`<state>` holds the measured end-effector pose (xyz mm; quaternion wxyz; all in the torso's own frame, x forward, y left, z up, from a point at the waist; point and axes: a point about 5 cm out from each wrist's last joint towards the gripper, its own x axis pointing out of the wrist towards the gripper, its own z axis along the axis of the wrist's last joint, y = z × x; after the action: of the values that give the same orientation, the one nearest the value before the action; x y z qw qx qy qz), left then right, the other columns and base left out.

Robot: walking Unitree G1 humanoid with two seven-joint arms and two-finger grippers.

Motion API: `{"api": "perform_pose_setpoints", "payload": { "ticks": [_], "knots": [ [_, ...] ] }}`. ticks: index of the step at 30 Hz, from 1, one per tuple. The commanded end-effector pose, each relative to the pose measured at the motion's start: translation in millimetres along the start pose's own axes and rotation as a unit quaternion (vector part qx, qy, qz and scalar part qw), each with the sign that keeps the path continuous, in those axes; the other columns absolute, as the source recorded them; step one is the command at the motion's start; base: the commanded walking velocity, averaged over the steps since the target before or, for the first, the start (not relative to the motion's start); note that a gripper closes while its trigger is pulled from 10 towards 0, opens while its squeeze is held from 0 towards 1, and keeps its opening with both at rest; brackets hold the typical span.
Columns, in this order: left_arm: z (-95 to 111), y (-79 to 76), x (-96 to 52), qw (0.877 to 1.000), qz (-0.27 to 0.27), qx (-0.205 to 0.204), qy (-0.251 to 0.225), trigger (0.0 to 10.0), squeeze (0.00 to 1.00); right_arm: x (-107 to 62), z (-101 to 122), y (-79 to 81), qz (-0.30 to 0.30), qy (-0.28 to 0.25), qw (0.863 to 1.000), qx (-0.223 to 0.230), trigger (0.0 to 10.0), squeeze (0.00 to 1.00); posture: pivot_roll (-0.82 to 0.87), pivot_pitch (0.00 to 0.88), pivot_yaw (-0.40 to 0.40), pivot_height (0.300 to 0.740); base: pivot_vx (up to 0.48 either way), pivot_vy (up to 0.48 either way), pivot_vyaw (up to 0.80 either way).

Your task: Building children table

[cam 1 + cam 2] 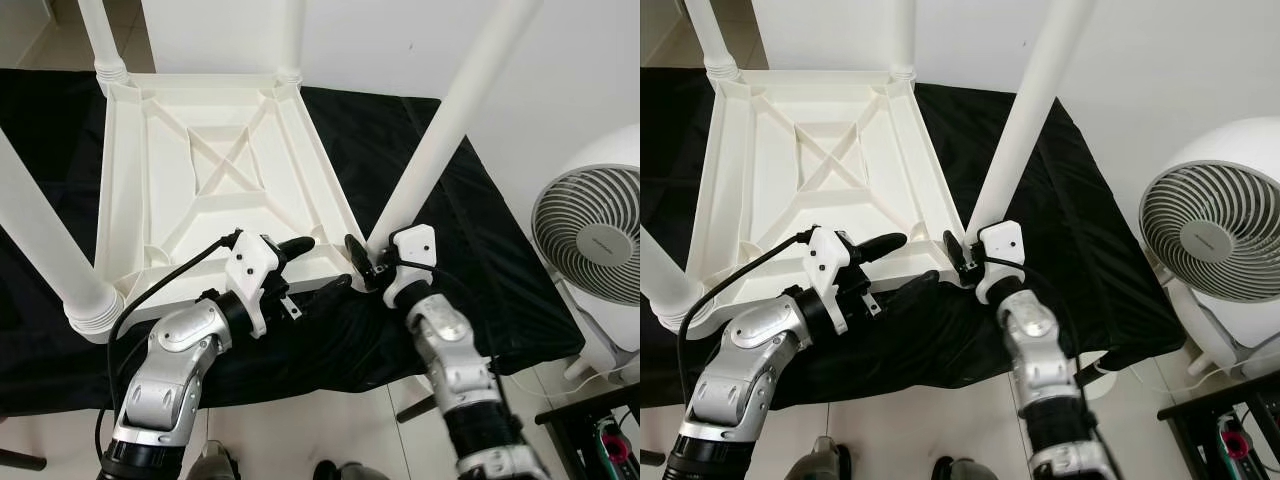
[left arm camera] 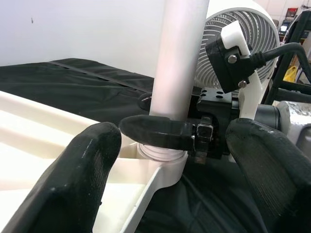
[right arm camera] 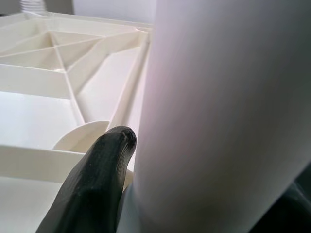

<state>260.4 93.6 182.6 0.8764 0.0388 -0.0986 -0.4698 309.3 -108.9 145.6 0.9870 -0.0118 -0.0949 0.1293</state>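
A white plastic children's table [image 1: 322, 190] lies upside down on a black cloth [image 1: 400, 130], its legs pointing up. My right gripper [image 1: 367, 262] is shut on the base of the near-right leg [image 1: 450, 120], where the leg meets the corner socket. In the right wrist view one black finger [image 3: 97, 179] presses against that leg [image 3: 218, 111]. My left gripper [image 1: 315, 266] hovers open at the table's near edge, just left of that corner. Its two fingers [image 2: 82, 179] are spread wide and point at the leg [image 2: 177, 63] and the right gripper's curved finger [image 2: 155, 132].
Three other legs stand up: one at the near left [image 1: 40, 250] and two at the far corners [image 1: 100, 35]. A white fan [image 1: 590, 235] stands on the tiled floor to the right, with a dark rack [image 1: 600, 430] beside it. A white wall is behind.
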Motion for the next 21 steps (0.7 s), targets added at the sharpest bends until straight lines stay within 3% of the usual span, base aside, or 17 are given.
{"api": "perform_pose_setpoints", "payload": {
  "ticks": [1, 6, 11, 12, 21],
  "knots": [
    [1.7, -1.4, 1.6, 1.000, 0.013, -0.005, -0.005, 10.0, 0.00, -10.6, -18.6, -7.4, -0.058, 0.055, 0.997, -0.002, 10.0, 0.00, 0.10, 0.126, -0.112, 0.740, 0.000, 0.000, 0.00],
    [3.5, -0.7, 3.9, 1.000, 0.008, -0.006, -0.010, 10.0, 0.00, -13.8, -21.0, 2.6, -0.092, 0.073, 0.993, -0.007, 10.0, 0.00, 0.10, 0.120, -0.112, 0.740, 0.000, 0.000, 0.00],
    [3.6, -0.2, 5.5, 1.000, 0.005, -0.005, -0.012, 10.0, 0.00, -15.8, -16.1, -1.4, -0.100, 0.068, 0.993, -0.001, 10.0, 0.00, 0.09, 0.108, -0.114, 0.740, 0.000, 0.000, 0.00],
    [3.6, 0.0, 5.9, 1.000, 0.005, -0.005, -0.012, 10.0, 0.00, -14.8, -13.3, -2.0, -0.083, 0.057, 0.995, 0.001, 10.0, 1.00, 0.09, 0.103, -0.116, 0.740, 0.000, 0.000, 0.00],
    [3.6, -0.4, 7.0, 1.000, 0.005, -0.006, -0.015, 10.0, 0.00, -14.9, -1.4, -4.6, 0.014, 0.027, 0.999, 0.034, 10.0, 1.00, 0.10, 0.084, -0.122, 0.740, 0.000, 0.000, 0.00]
  ]
}}
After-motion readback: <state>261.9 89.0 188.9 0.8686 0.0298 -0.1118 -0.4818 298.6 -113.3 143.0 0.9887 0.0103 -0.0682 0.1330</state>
